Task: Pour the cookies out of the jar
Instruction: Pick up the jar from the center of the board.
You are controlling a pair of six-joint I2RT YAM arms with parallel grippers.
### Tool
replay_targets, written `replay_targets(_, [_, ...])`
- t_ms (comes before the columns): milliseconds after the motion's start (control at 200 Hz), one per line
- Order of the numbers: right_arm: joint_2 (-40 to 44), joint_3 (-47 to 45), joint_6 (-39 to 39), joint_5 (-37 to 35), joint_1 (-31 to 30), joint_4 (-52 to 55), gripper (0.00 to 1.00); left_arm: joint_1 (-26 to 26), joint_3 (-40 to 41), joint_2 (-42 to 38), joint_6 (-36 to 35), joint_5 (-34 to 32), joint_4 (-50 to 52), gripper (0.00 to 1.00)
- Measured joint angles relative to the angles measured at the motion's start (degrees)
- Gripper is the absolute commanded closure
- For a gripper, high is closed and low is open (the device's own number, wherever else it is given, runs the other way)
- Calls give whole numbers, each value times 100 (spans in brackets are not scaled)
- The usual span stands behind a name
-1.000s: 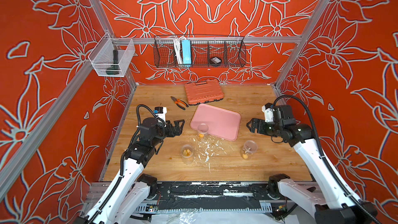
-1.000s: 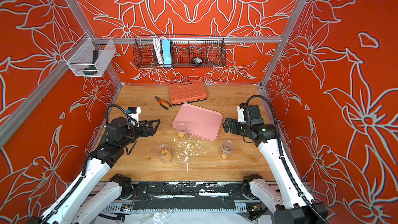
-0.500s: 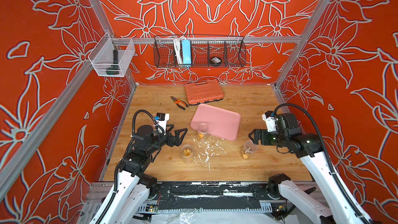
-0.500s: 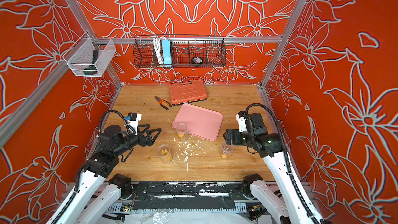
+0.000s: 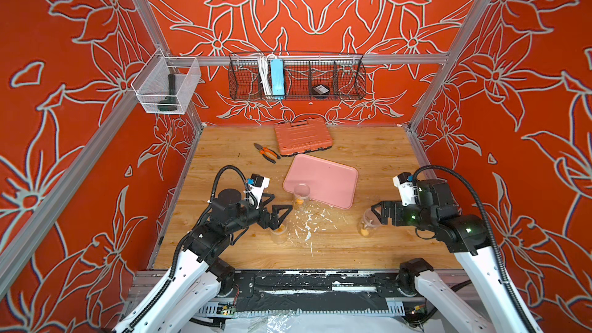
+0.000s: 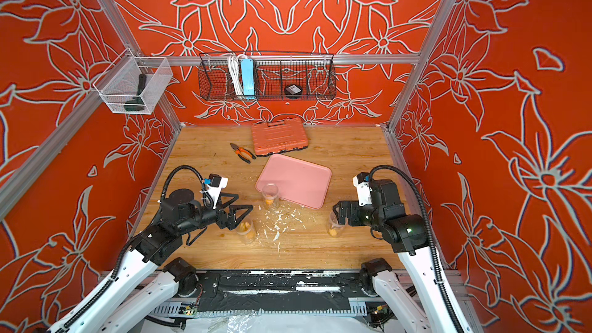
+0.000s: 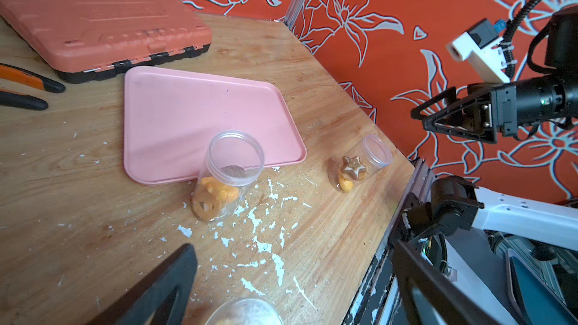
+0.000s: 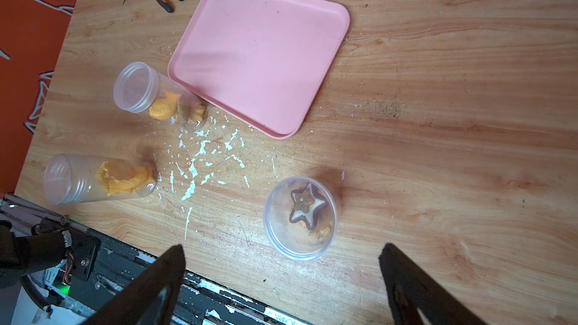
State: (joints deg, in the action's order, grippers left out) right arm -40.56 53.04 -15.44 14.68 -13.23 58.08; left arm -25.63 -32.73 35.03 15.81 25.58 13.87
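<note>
Hovering wide open and empty, the right gripper (image 8: 281, 246) is just above the star jar (image 8: 300, 218), the left gripper (image 5: 282, 206) over another jar (image 5: 278, 233). Cookies (image 8: 305, 206) lie inside three upright jars (image 5: 301, 192). Reaching step; next likely: lower, clamp, tip over tray (image 5: 323, 177).

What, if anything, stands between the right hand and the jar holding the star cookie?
Nothing visible does. The open right hand hangs close over the upright star-cookie jar, its fingers wide apart, with only air between them.

Cookies (image 8: 162, 109) inside three clear jars (image 8: 134, 87), upright, lidless.
</note>
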Motion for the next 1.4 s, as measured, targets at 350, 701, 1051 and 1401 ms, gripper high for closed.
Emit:
replay_targets(350, [-905, -31, -9, -74, -151, 9, 1, -122, 0, 184, 0, 72, -50, 2])
replay_targets(701, [-1578, -31, -201, -647, -955, 210, 1, -140, 11, 448, 0, 225, -103, 2])
replay_targets(1051, [-2129, -28, -562, -1462, -1744, 501, 1, -140, 17, 476, 0, 297, -107, 2])
replay_targets(1401, [-2564, -4, -625, -1657, -1768, 553, 1, -186, 17, 387, 0, 192, -105, 2])
